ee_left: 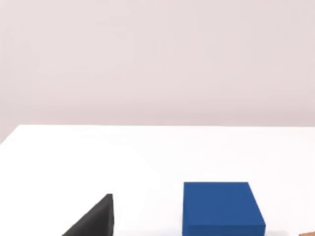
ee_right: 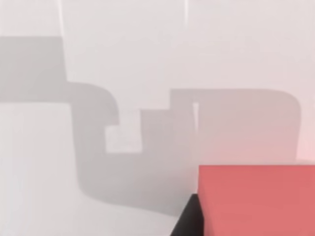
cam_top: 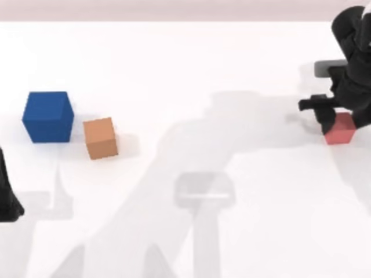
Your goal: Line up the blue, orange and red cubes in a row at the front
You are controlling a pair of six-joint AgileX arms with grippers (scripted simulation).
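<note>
The white table (cam_top: pixel 174 75) runs back to a pale pinkish wall. At far right, the right gripper (cam_top: pixel 333 116) sits over the red cube (cam_top: pixel 341 132); its opening cannot be told. The blue cube (cam_top: pixel 48 116) and orange cube (cam_top: pixel 101 138) stand just beside each other at left. The left gripper (cam_top: pixel 8 197) is parked at the left edge.

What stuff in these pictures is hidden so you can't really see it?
- Red cube: in the top view the right gripper covers its back corner, and I can't tell if it's grabbed.
- Left gripper: the top view's left edge cuts it off.
- Orange cube: only a sliver at the left wrist view's edge.
</note>
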